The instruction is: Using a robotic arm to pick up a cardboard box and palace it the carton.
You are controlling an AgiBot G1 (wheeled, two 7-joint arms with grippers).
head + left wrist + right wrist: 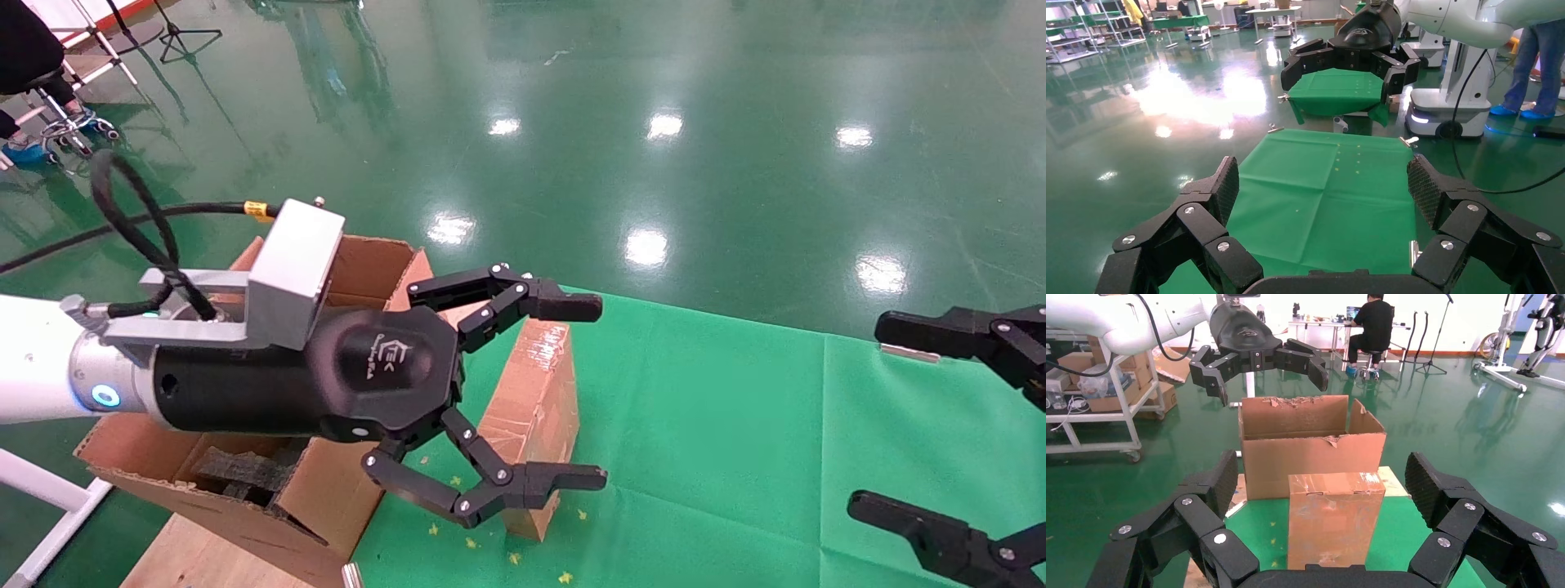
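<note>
Cardboard box (pixel 531 408) stands upright on the green worktop (pixel 735 425), long axis vertical, just beside the carton (pixel 327 490). Left tool (pixel 523 396) hangs above it, fingers spread wide and holding nothing, box top roughly between and below them. Right tool (pixel 948 425) is also open, well off to the box's other side. Left arm is nearer; my read is a straight descent, then close.
</note>
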